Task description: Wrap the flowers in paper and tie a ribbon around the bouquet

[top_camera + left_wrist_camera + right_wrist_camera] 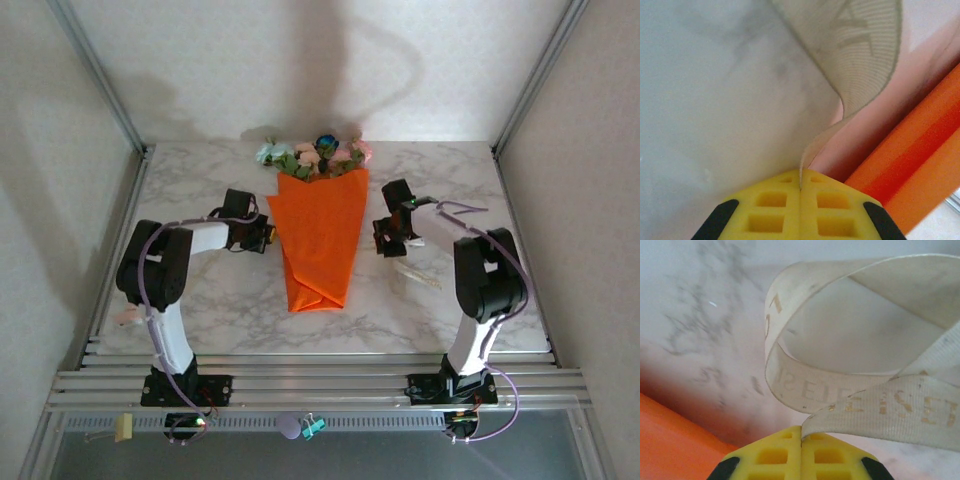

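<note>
Top external view: the left end effector (264, 236) sits just beside the left edge of the bouquet (318, 240). The left wrist view shows its pads pressed together on the cream ribbon (860, 70). The bouquet lies on the marble worktop (200, 180) between the arms, its long axis running near to far, with the flowers (315, 155) at the far end. Near its right edge, the right end effector (384, 238) also pinches ribbon, which curls in a loop. Both stand about equally near, so the tie likely means crossing the strip over the waist.
</note>
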